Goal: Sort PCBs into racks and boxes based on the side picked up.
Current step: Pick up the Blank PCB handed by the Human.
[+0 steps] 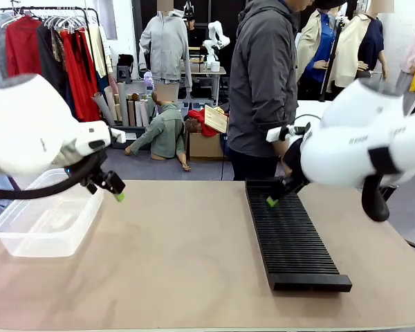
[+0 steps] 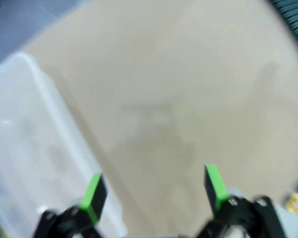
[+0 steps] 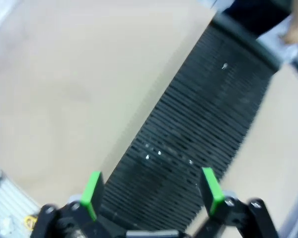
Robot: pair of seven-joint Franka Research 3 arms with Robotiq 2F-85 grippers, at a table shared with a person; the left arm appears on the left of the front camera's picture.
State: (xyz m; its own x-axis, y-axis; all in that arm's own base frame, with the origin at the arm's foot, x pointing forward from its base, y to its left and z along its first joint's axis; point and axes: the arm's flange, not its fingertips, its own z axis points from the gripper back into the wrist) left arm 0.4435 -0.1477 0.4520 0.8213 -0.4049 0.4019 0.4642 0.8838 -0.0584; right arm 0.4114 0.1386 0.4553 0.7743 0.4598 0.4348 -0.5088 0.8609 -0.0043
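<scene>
No txt I can read in any view. Right arm (image 1: pixel 353 149), approx 3 o'clock in front view: small dark marking on white shell, too tiny to make out. Left arm (image 1: pixel 34 135), 9 o'clock: faint mark, same. Card (image 1: pixel 216 119) in bkgd, 12 o'clock: print illegible. Both wrist views blurred.

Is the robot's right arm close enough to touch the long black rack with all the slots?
Probably yes. The right tool hangs open right above the rack, toward its near end, and nothing lies between them. The slots look empty, so the way down seems free.
</scene>
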